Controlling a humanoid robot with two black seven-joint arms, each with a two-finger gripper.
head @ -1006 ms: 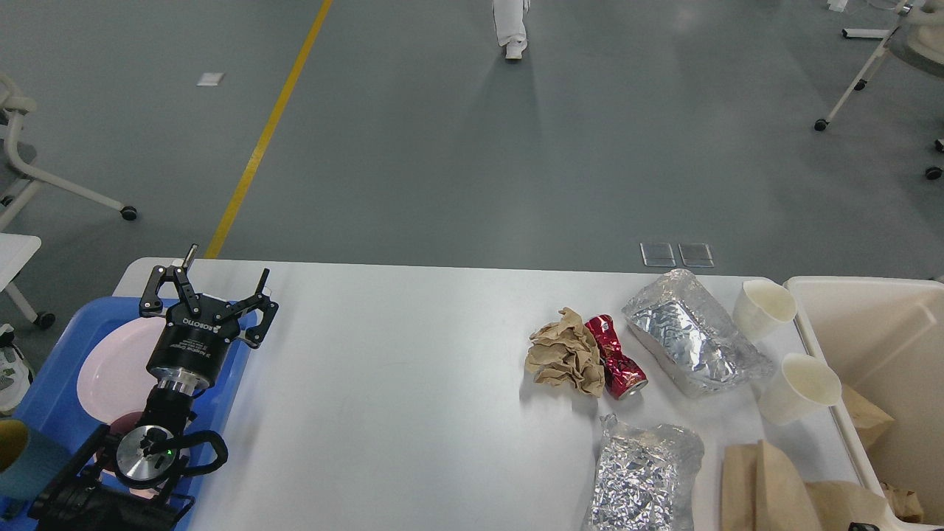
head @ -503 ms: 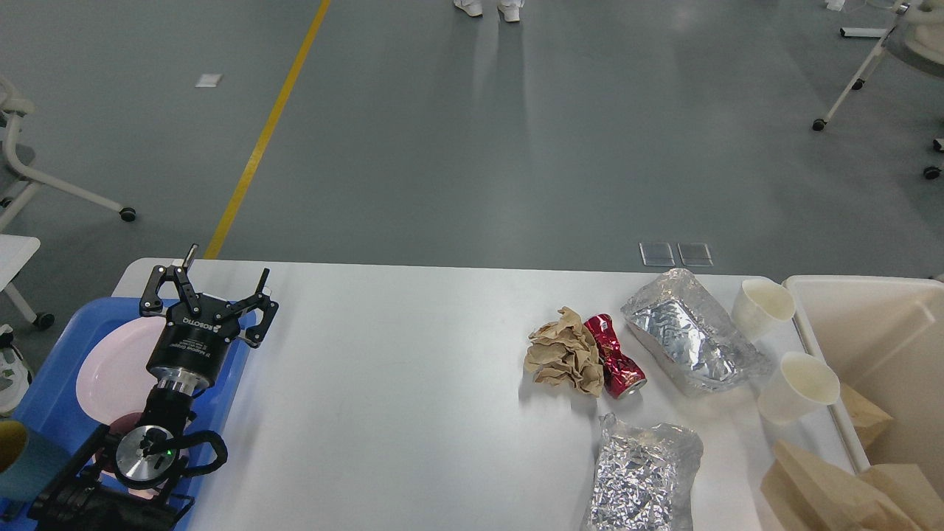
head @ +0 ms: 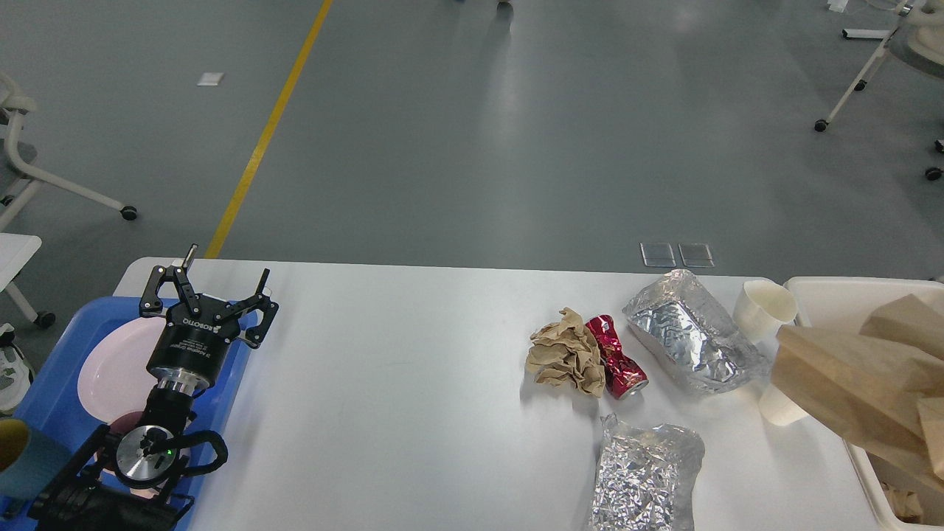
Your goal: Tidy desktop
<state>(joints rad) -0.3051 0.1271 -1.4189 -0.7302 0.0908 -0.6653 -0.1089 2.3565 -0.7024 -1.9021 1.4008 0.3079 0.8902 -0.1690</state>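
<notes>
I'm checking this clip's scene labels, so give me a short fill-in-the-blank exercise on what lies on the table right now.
1. The crushed can beside the crumpled brown paper is ____ in colour.
2. The pink plate sits in a ____ tray.
3. The left gripper hangs over the tray with its fingers ____.
4. The number of foil packets on the table is ____.

Missing words: red; blue; open; two

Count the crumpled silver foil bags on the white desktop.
2. One crumpled silver foil bag lies near the far right of the white desktop, right of the crushed red can. The other lies at the near edge. The brown paper bag may hide more.
</notes>
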